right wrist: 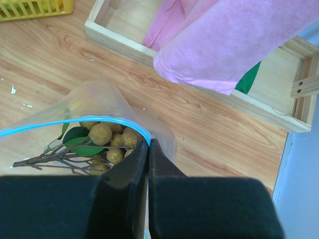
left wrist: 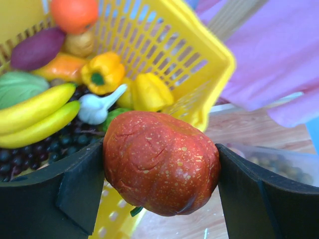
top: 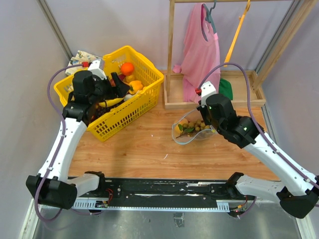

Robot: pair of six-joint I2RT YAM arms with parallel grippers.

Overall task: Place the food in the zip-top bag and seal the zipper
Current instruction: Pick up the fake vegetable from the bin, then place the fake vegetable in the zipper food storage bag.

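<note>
Now your left gripper [left wrist: 160, 189] squeezes a bumpy red toy fruit [left wrist: 159, 149]; your right gripper [right wrist: 149, 162] pinches the clear plastic bag [right wrist: 99, 97]

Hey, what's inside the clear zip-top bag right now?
In the zip-top bag: a cluster of small brownish round fruits with green leaves and a bare twig. The right arm's fingers, shut on its rim, cover the lower part, so anything else there is hidden.

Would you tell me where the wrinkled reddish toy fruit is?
In the left wrist view, the jaws of the left gripper clamp the fruit above the yellow plastic basket, on the left.
</note>
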